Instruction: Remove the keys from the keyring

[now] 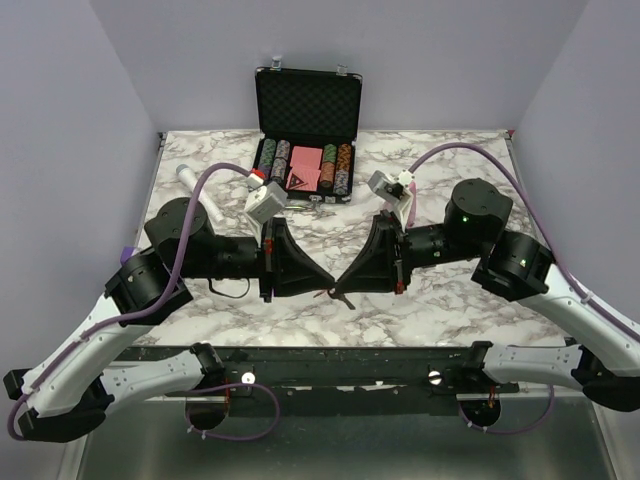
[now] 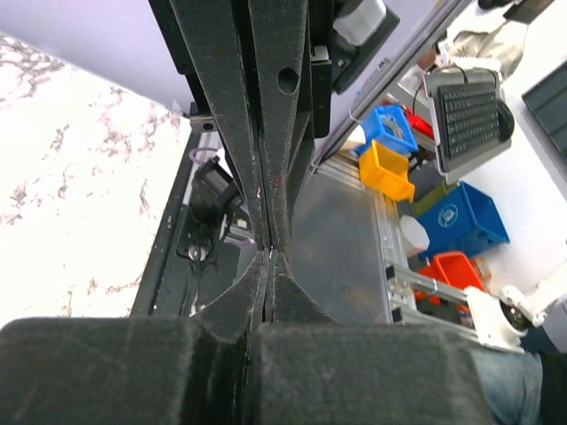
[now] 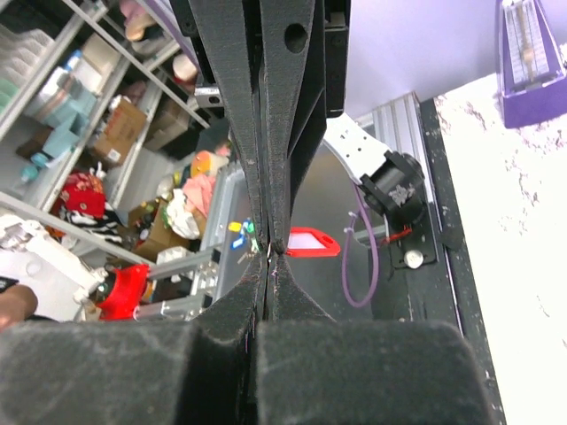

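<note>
Both pairs of jaws are pressed together, with the left gripper (image 1: 325, 282) and right gripper (image 1: 347, 284) tip to tip over the middle of the bench's (image 1: 450, 310) near edge. The red keyring (image 3: 310, 241) and keys (image 1: 343, 298) are right where the tips meet; what grips them is hidden.

Keys (image 1: 343, 299) too small for detail

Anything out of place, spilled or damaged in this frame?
Nothing looks spilled or damaged. The open chip case at the back holds its chips in tidy rows. The only unusual sight is the left gripper and right gripper, both shut, meeting tip to tip mid-table, with the red keyring sticking out beside that junction.
</note>
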